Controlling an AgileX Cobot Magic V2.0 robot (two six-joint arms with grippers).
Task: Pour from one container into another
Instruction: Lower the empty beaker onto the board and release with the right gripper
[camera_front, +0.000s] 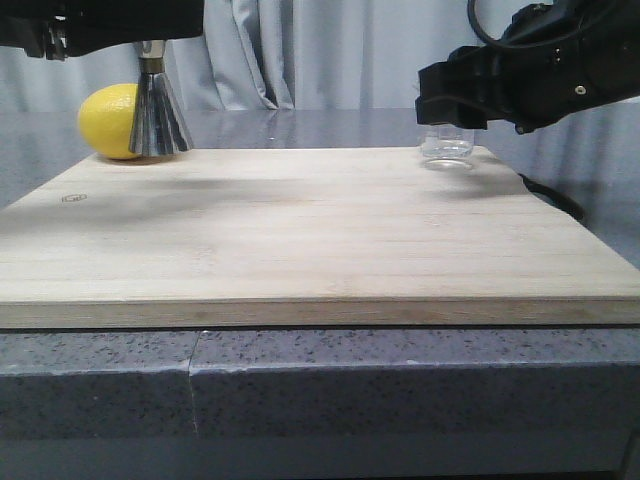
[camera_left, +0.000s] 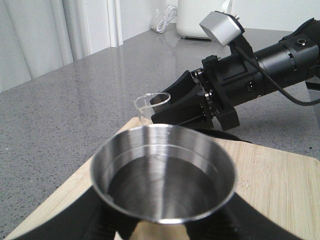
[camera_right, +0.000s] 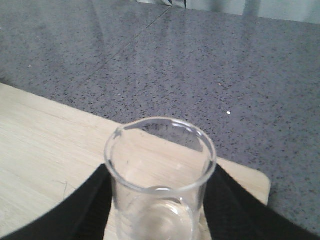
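Glass beaker (upright) between right tool fingers

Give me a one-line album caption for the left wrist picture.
Shiny steel jigger cup held close up, with the right tool around a small clear glass beaker on the pale wooden board.

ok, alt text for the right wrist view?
A clear glass beaker stands upright between the right gripper's black fingers, on the corner of a wooden board. Grey speckled countertop lies beyond.

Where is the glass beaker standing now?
In the front view, the beaker stands at the board's far right corner, between the right gripper's fingers.
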